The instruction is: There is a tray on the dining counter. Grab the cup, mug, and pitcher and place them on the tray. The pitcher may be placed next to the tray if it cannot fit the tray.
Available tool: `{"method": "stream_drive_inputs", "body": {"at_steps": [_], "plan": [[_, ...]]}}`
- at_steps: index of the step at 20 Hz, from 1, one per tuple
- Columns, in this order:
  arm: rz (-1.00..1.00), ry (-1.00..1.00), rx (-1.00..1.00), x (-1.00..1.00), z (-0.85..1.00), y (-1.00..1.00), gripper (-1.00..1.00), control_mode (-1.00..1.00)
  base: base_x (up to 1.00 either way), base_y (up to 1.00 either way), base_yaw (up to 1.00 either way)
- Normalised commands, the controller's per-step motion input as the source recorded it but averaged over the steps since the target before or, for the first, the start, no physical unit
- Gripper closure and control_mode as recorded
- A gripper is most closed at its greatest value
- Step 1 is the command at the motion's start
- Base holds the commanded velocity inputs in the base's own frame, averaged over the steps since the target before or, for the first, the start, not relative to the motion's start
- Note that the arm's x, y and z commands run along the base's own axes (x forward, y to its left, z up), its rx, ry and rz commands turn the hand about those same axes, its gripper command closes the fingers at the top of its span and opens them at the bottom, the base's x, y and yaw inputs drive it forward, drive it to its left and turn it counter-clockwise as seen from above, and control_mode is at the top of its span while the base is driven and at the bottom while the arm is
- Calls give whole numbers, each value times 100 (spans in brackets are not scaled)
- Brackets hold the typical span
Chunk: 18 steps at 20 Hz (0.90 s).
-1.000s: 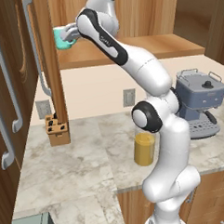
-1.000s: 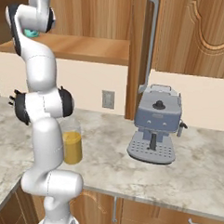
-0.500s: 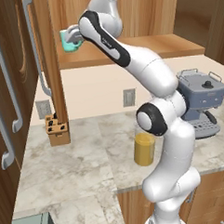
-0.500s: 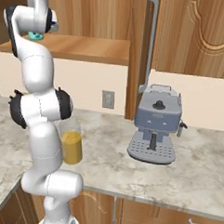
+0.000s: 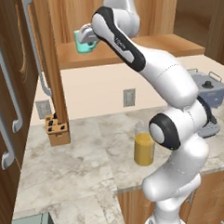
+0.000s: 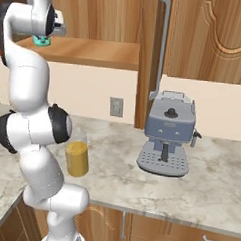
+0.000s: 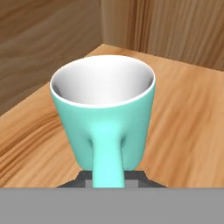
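Step in hand: fetching the mug [image 7: 104,118]. I have the jaws up at the wooden shelf [image 5: 143,47], mug directly ahead with its handle pointing back between them; whether they grip it I cannot tell. Next: confirm grip, lift clear, carry to the tray. Mug empty, white inside. Pitcher [image 5: 144,148], orange liquid, stands on the counter [image 5: 79,157] well below.

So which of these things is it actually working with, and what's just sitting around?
Part of the job:
- mug, up at the wooden shelf, handle toward the tool
- pitcher of orange liquid on the counter

Just lying about:
- coffee machine
- knife block
- wall outlet
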Motion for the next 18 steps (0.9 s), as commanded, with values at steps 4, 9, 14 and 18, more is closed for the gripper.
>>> {"method": "stream_drive_inputs", "body": {"at_steps": [4, 9, 14, 18], "plan": [[-6, -6, 0, -72, -23, -42, 100, -100, 0, 0, 0], [-4, -12, 0, -78, 0, -53, 100, -100, 0, 0, 0], [-5, -9, 0, -90, 0, -51, 100, -100, 0, 0, 0], [-7, -4, 0, -99, 0, -55, 100, -100, 0, 0, 0]]}}
